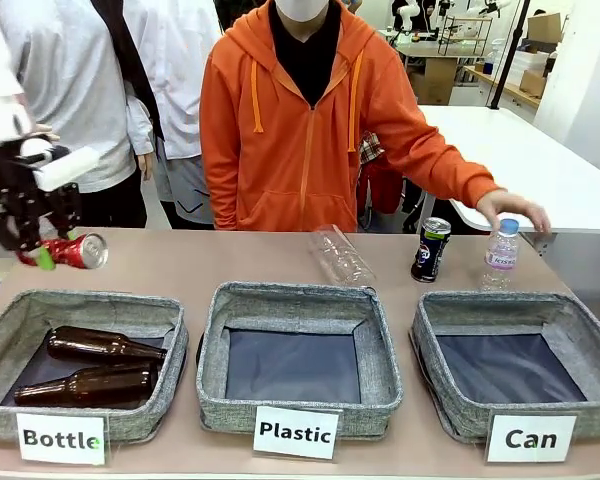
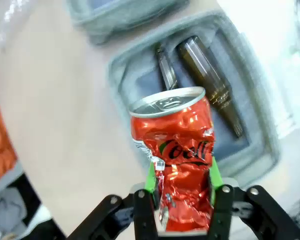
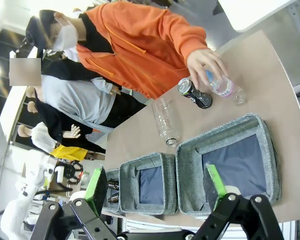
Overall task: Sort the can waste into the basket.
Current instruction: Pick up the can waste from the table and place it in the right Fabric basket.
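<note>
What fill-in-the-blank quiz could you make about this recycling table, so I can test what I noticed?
The crushed can in the left arm's jaws is ___ in colour.
The bin labelled Bottle holds ___ brown bottles.
The dark can stands upright on the table behind the basket labelled ___.
Missing words: red; two; Can.

Red can glossy crumpled metal (silver lid); Can basket rough grey cloth; tabletop matt.
</note>
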